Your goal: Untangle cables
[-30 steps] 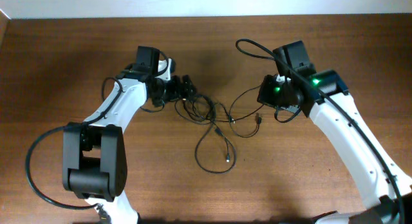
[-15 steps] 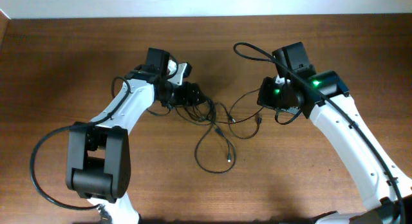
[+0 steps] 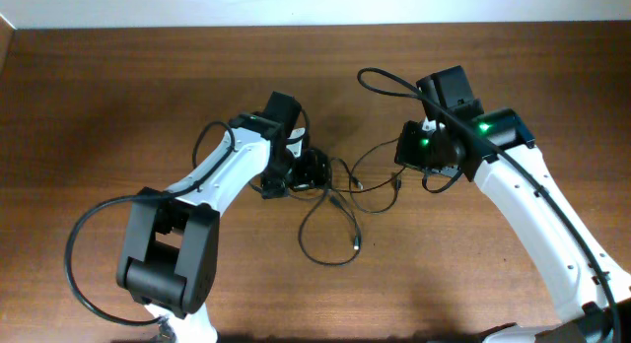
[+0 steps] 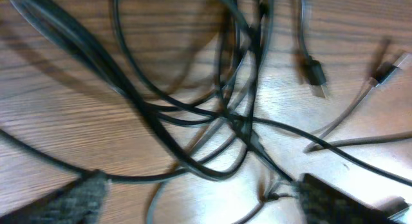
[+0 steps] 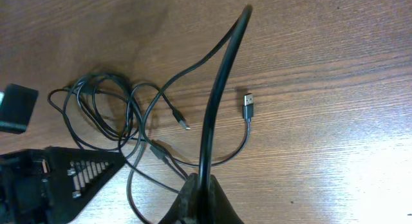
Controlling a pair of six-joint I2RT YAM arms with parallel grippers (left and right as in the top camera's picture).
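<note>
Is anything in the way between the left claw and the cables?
No, nothing visible. The open left claw hangs right over the cables, with its fingers on either side of the tangle.

Our white-and-black jointed left arm (image 3: 222,175) reaches from its black base (image 3: 158,259) at the near left up and to the right. It folds at the wrist so that the black two-finger left gripper (image 3: 314,171) points down toward the middle. Its jaws stand wide apart; in the left wrist view we see the grey textured fingertips (image 4: 77,197) at the two lower corners, nothing pinched between them. Our white right arm (image 3: 532,205) rises from the near right corner toward the centre, with green lamps (image 3: 483,126) lit at its wrist. The black right gripper (image 3: 412,148) faces left, its fingers (image 5: 199,201) pressed together on a thin black cord (image 5: 222,76).
</note>
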